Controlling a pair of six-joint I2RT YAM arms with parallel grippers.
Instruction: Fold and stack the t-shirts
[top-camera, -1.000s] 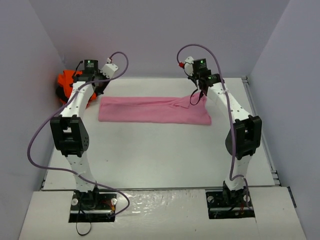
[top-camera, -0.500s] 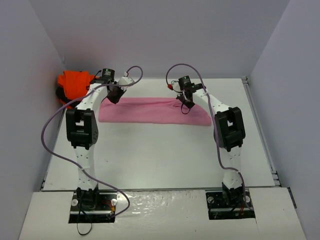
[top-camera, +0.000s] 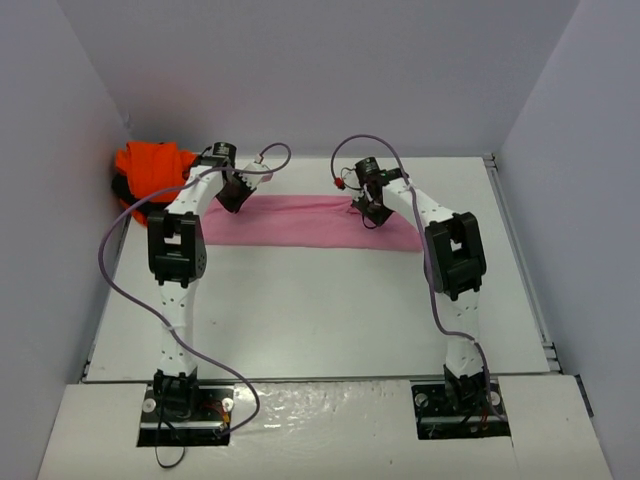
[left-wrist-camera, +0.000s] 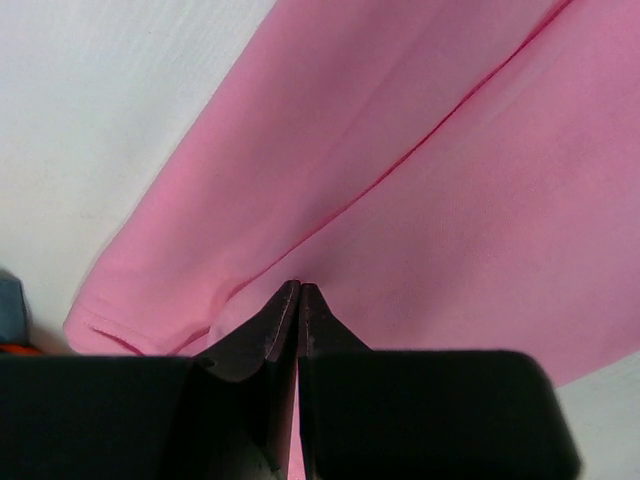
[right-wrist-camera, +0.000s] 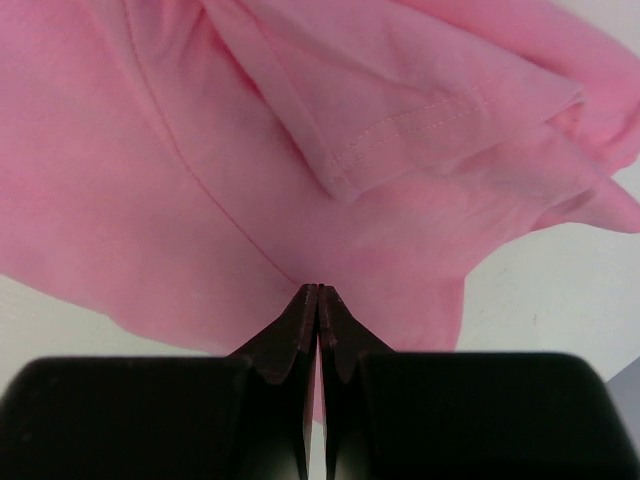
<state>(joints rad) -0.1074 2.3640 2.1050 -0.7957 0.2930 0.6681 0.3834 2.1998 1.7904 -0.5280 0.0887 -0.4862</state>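
Observation:
The pink t-shirt (top-camera: 300, 222) lies as a long folded strip across the far middle of the table. My left gripper (top-camera: 232, 198) is at its left end, with jaws shut and tips empty just above the cloth where a crease ends (left-wrist-camera: 299, 285). My right gripper (top-camera: 368, 212) is over the right part near the folded sleeve (right-wrist-camera: 400, 110), with jaws shut and tips empty just above a crease (right-wrist-camera: 318, 288). The orange t-shirt (top-camera: 150, 165) lies bunched at the far left corner. A dark cloth edge (top-camera: 122, 190) shows under it.
Grey walls close in the table at the back and on both sides. The purple cables (top-camera: 110, 250) loop beside the arms. The white table (top-camera: 320, 310) stretches bare between the pink shirt and the arm bases.
Both arms have swung inward from the far corners and come down over the pink shirt. The left gripper left the orange pile and the right moved left from the sleeve end.

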